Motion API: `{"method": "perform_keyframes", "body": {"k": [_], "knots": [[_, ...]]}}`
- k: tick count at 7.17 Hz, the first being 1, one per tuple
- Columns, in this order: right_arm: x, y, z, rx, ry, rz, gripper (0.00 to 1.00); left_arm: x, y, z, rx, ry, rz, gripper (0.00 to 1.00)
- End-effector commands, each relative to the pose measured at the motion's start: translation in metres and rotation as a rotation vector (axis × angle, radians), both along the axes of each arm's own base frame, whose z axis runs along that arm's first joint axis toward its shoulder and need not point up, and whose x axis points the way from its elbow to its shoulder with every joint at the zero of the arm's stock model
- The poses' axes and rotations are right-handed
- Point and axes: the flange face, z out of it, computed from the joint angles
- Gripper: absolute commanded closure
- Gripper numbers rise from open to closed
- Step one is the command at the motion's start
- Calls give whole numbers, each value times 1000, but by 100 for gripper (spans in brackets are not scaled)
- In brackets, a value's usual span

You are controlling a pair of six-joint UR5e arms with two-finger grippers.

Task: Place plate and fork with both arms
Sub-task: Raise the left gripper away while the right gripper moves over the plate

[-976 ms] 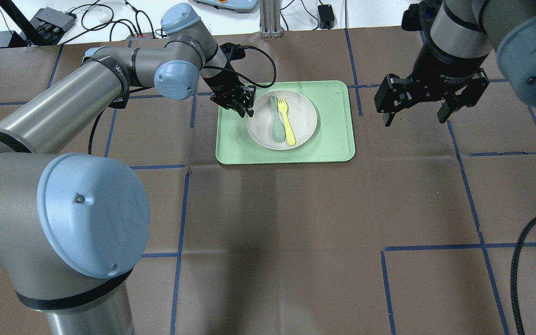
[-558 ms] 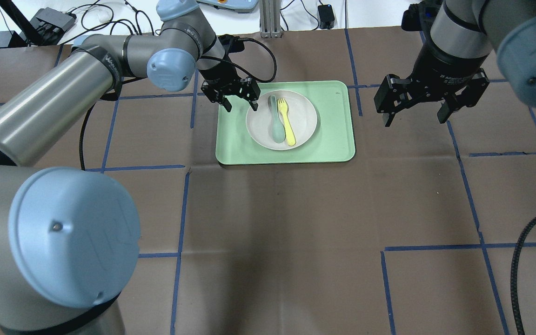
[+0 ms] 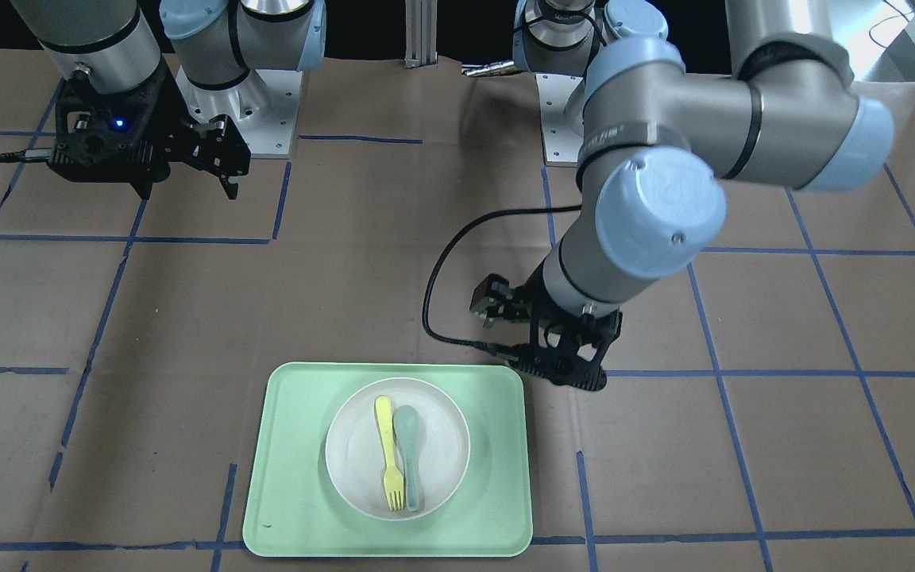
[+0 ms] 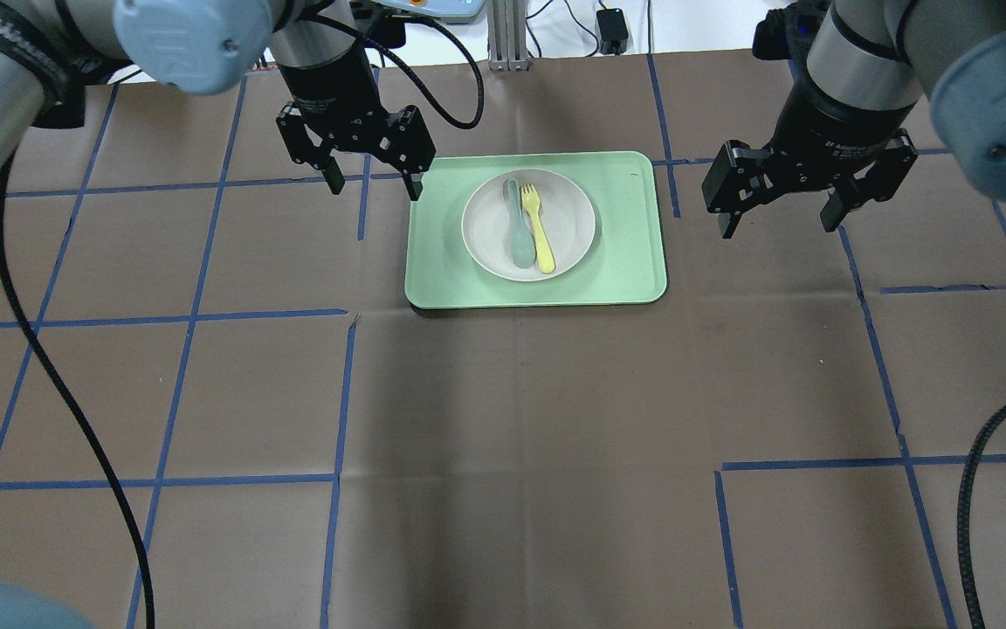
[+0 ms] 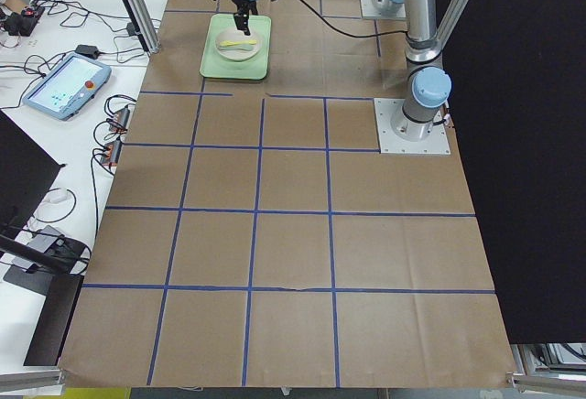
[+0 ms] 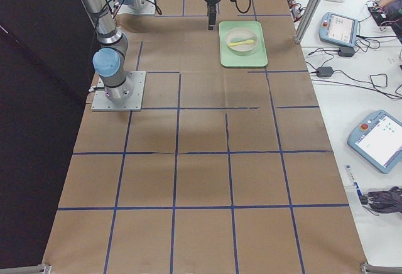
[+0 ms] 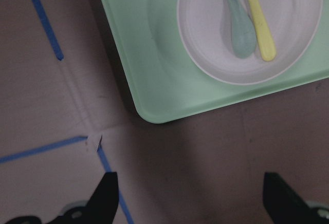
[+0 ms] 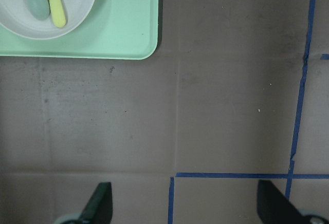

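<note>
My L gripper (image 4: 376, 188) is spread wide w/ nothing between the fingers. It hangs at the far-left corner of the mint-green tray (image 4: 625, 262): one fingertip is over the tray's corner edge, the other out over the brown paper table (image 4: 512, 419) to the left. 1 s ago that gripper was low at the left rim of the plate (image 4: 568, 218), fingers close together. 0.6 s ago it was already open, one finger over the plate's left edge and the other at the tray's left edge. Since then it has pulled further left and toward the far side, clear of the plate. My L arm has swung w/ it, so the big elbow cap that filled the near-left of the overhead view is gone and only its black cable (image 4: 40, 349) trails across there. My L wrist cam shows both fingertips wide apart, w/ the tray corner and plate ahead of them. The R gripper (image 4: 778, 223) hasn't shifted: it hangs above the table right of the tray, well apart from it, also wide open and empty. The plate sits where it was, on the tray approx. in its middle. The pale-yellow fork (image 4: 540, 231) lies in the plate, tines toward the far side, w/ the grey-green spoon (image 4: 520, 231) just beside it on its left. Neither has moved.
</note>
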Motion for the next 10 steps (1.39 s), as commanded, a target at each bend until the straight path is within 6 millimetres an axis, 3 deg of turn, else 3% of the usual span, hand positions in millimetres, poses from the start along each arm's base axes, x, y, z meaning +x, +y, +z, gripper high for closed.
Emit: {"method": "perform_keyframes", "body": {"k": [1, 2, 3, 4, 6, 7, 9, 10], "knots": [[-2, -5, 1, -5, 10, 1, 0, 10, 73, 80, -22, -8, -8, 0], [0, -10, 1, -21, 1, 0, 0, 21, 97, 88, -32, -14, 3, 0], [2, -31, -12, -37, -3, -4, 0, 26, 120, 87, -31, -14, 9, 0], [12, -53, -9, -49, -4, 12, 0, 28, 129, 74, -23, -9, 12, 0], [59, -108, -21, -53, 2, 69, 0, 29, 125, 62, -66, -10, 14, 0], [87, -135, -38, -41, 5, 41, 0, 31, 120, 49, -47, -10, 22, 0], [140, -185, -66, -44, 5, 53, 0, 37, 121, 41, -28, -13, 33, 0], [162, -204, -91, -29, 6, 53, 0, 39, 120, 35, -24, -9, 38, 0]]}}
